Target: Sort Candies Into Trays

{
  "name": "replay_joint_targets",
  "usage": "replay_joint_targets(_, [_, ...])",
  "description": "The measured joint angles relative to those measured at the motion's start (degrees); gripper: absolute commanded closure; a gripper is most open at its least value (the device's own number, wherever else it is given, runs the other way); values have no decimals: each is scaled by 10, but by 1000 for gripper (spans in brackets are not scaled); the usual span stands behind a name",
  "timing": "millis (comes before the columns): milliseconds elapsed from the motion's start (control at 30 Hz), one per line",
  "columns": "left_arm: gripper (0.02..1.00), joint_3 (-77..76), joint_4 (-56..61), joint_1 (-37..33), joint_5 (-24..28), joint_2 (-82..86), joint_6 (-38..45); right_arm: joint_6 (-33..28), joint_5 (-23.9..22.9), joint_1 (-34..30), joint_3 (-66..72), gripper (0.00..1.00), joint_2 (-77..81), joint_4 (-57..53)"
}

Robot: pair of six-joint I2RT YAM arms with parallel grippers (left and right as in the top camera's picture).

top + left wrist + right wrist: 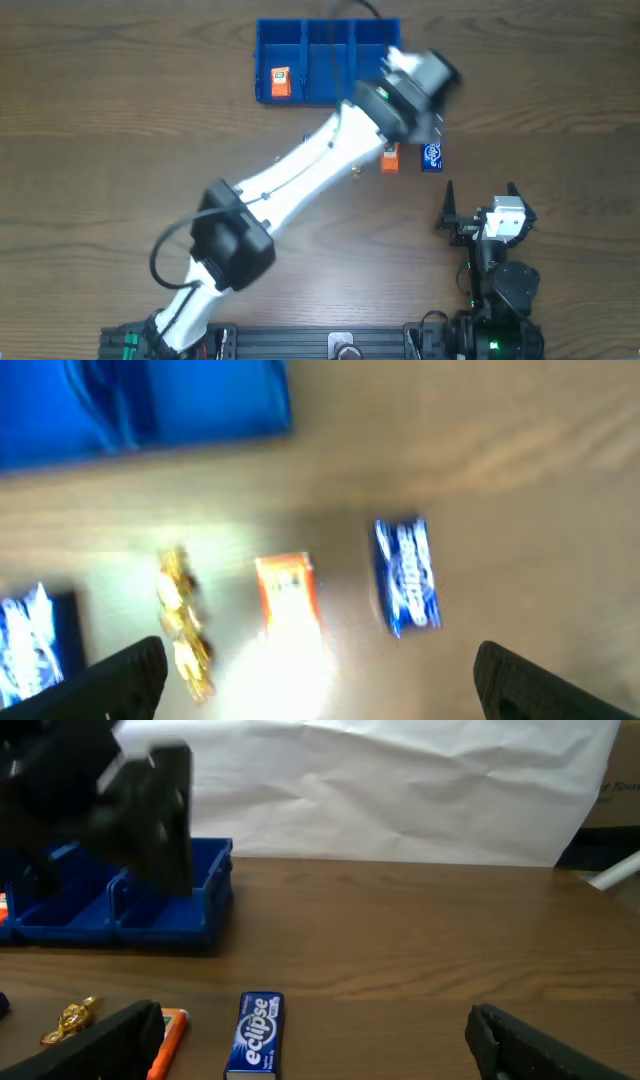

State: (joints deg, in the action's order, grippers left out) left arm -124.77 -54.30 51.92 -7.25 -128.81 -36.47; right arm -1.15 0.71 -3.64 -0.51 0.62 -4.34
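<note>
Worktop [120,120]: dark wood grain. Blue tray [262,60] is noted near the far edge, approx. midway along it, w/ three compartments side by side. One orange-wrapped candy [280,83] is lodged in the compartment toward the left edge. The compartment toward the right edge is partly covered by the left arm [300,170], so its contents can't be told.

Loose pieces are laid in a rough row btwn tray and near edge, right of centre. Blue pack [432,156] is placed nearest the right edge. Loose orange piece [390,158] is just beside it, not touching. Gold-foil candy [357,172] is next along, toward the left edge. A fourth piece in blue-white wrapper [30,645] is seen past the gold one, cut off at the frame. All lie flat on the wood, and none is held.

Left arm is stretched from the near left corner diagonally across the worktop. Left jaws are held lifted above the row, roughly over the loose orange piece per the wrist view. They are released, spread wide, w/ nothing btwn the fingers [130,675].

Right arm [495,225] is set by the near right corner. Right jaws are likewise released, wide apart and empty, kept well above the wood and pointed toward the far edge. Blue pack and loose orange piece are seen near, ahead of them, w/ the tray farther off.
</note>
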Motion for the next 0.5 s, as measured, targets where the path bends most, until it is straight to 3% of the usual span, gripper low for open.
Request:
replay_joint_targets(167, [71, 0, -20, 37, -7, -47, -69, 0, 0, 0, 0, 1, 0, 0])
replay_joint_targets(500, [106, 0, -19, 6, -2, -109, -101, 0, 0, 0, 0, 1, 0, 0])
